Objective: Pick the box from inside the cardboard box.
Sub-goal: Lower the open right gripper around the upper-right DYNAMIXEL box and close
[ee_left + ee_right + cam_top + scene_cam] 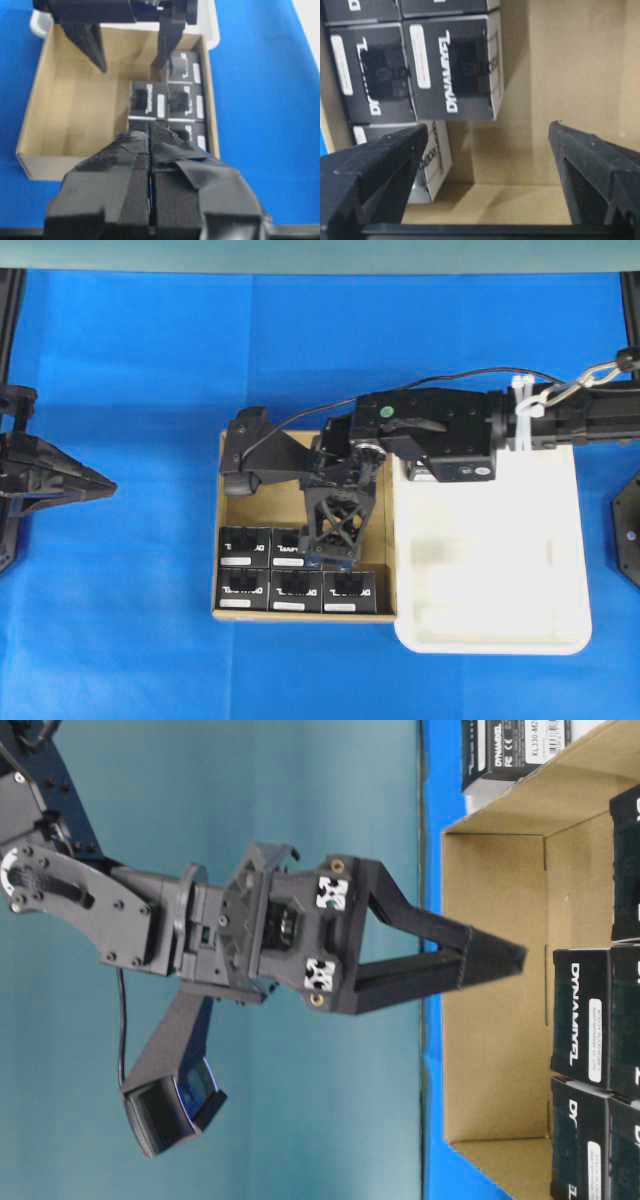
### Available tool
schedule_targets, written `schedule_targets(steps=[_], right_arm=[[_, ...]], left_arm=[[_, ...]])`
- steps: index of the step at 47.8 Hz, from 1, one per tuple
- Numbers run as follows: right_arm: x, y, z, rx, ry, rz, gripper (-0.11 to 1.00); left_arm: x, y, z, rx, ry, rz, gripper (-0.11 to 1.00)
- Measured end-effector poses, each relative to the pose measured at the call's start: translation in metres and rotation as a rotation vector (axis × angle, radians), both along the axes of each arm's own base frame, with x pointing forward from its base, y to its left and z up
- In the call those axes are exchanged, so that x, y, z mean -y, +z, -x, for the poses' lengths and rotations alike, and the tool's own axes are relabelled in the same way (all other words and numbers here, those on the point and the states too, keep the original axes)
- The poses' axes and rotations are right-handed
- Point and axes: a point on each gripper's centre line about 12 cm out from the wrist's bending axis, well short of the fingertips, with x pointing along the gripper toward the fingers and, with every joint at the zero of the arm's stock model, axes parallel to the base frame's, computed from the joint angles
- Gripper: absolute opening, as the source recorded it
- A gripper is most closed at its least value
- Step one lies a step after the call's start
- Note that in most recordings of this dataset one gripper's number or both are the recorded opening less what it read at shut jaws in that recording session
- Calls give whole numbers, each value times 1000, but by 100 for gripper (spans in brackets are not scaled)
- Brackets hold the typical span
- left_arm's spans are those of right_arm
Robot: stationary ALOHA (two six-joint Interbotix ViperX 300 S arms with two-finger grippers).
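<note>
The cardboard box [232, 530] sits on the blue table cover [120, 380], its right wall against the white plastic tray [560, 540]. The black boxes [245, 590] are packed along the carton's near wall in two rows. The right gripper [335, 540] reaches over the tray into the carton, jaws spread wide and empty, above the upper row; it covers the right end of that row, so the box count there cannot be confirmed. The left gripper [150, 165] rests outside the carton's left wall, fingers pressed together, holding nothing.
</note>
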Motion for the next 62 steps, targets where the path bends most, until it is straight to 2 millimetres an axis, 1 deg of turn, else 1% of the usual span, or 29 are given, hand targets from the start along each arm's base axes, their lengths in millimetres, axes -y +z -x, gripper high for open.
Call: schedule_targets(steps=[17,29,33,40,54,62], right_arm=[[-11,-13,-18,14,8,-18,99],[-10,-14,-28,30,8,-17,99],[-11,-17,-31,25,10,-17,99],[-11,-23,-31,8,11,-18,99],[-10,-29,-30,-6,36,-14,99],[-7,-32,-29,-16,46,-12,99]], left_arm=[[0,0,0,0,3,3,-6],[0,0,0,-2,3,3,-6],[0,0,0,0,3,3,-6],[0,0,0,-2,3,3,-6],[-1,-1,0,-3,5,4,-6],[-1,-2,0,-5,7,4,-6]])
